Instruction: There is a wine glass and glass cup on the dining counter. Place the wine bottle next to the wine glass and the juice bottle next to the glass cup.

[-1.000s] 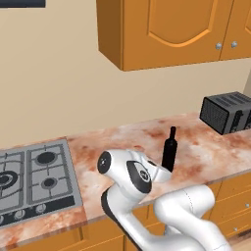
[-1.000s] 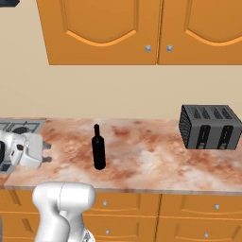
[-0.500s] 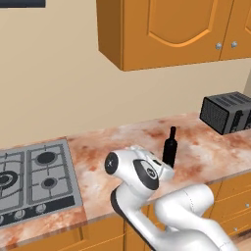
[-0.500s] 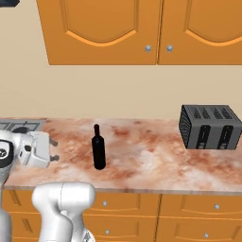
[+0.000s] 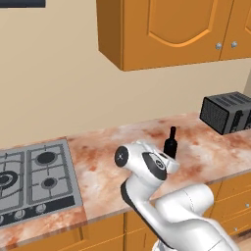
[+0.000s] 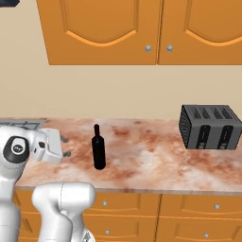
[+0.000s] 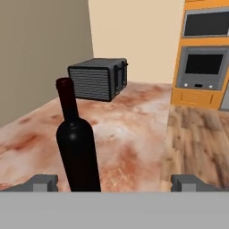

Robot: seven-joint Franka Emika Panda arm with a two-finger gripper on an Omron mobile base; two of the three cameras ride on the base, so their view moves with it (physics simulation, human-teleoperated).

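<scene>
1. Swinging toward the bottle, the hand had turned and closed in since a second earlier, when it sat farther to the robot's left; nothing else on the counter had shifted.
2. Nearest, the gripper (image 7: 114,181) had its fingers (image 7: 44,181) spread wide apart, empty, level with the lower body of the wine bottle (image 7: 76,147), which stood left of centre between them in the hand view.
3. That offset looked like the main risk: if the hand advanced straight, the left finger might strike the glass instead of passing beside it and push or topple the tall, narrow bottle.
4. The bottle (image 6: 98,147) stood upright on the marbled counter (image 6: 151,160), apart from the hand (image 6: 53,145) and fairly near the front edge, so a knock outward could probably roll it off.
5. Closing too high on the neck might let it swing or slip.
6. Farther off sat the toaster (image 6: 206,126), well clear; beyond it, the wall and cabinets (image 5: 166,29).
</scene>
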